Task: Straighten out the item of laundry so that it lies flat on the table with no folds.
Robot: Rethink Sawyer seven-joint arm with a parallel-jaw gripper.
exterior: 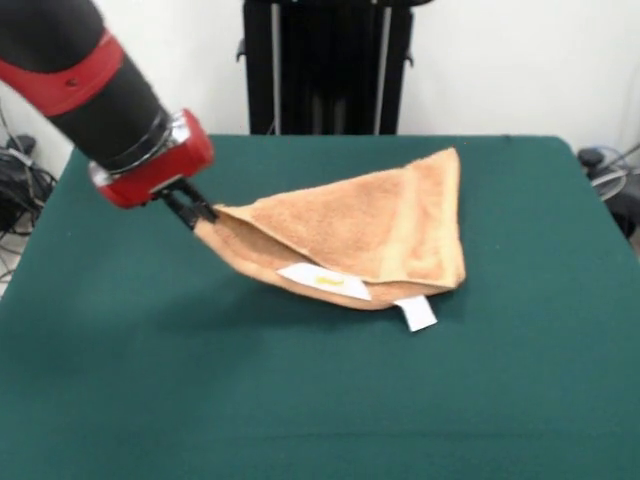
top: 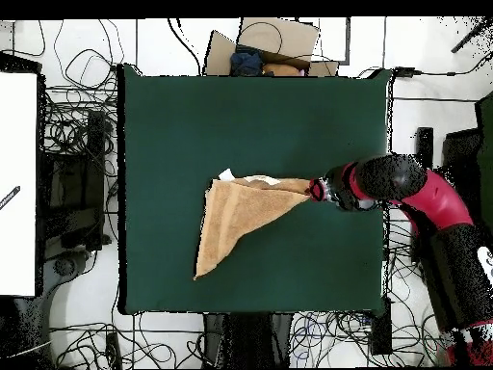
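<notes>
Grip: my gripper is pinched on one corner of the hand towel, the dark fingertips closed over the cloth's edge.
Corner height: in the front view the held corner looks raised just off the table, with the rest of the cloth sloping down from it.
Towel position: near the middle of the green top, well clear of every edge in the overhead view.
Towel shape: folded over itself into a rough triangle, an upper layer lying across a lower one, so it is not yet flat.
Tags: two white tags poke out along the near edge, one with a yellow mark and a plain one just beside the fold.
Step, as I judge it: pulling this corner outward to open the fold.
Risk, slip: terry is thick, and a pinch this close to the edge could let go under tension.
Risk, drag: if both layers cling, the whole towel slides with me instead of unfolding.
Risk, height: lifting too high could flop the cloth back into a new fold.
</notes>
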